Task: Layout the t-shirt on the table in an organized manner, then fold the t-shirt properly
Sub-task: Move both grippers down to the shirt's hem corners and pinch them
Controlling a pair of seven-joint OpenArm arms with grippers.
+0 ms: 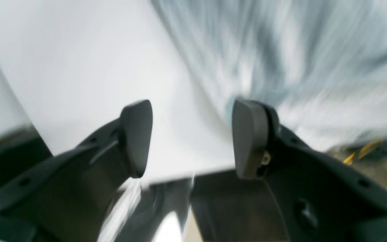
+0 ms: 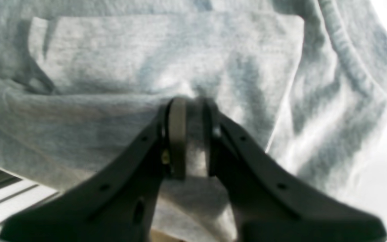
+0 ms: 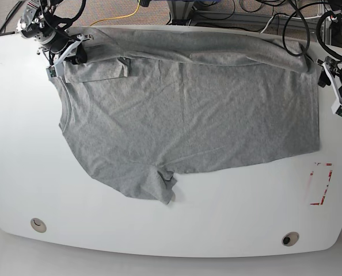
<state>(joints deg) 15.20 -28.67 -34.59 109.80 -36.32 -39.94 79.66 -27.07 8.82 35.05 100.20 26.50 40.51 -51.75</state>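
Note:
The light grey t-shirt (image 3: pixel 188 109) lies spread across the white table (image 3: pixel 177 230), collar side to the left, one sleeve folded in at the upper left and the other pointing to the near edge. At the shirt's far-left corner my right gripper (image 3: pixel 68 57) is shut on a bunched fold of the t-shirt (image 2: pixel 166 57), and cloth shows between its closed jaws in the right wrist view (image 2: pixel 190 104). My left gripper (image 3: pixel 335 92) hangs just off the shirt's right hem. Its jaws (image 1: pixel 192 134) stand open with nothing between them, and the blurred t-shirt (image 1: pixel 281 50) lies beyond.
A red tape rectangle (image 3: pixel 322 184) marks the table at the near right. Two round grommet holes (image 3: pixel 38 225) (image 3: pixel 289 238) sit near the front edge. Cables (image 3: pixel 286 23) run behind the table's far edge.

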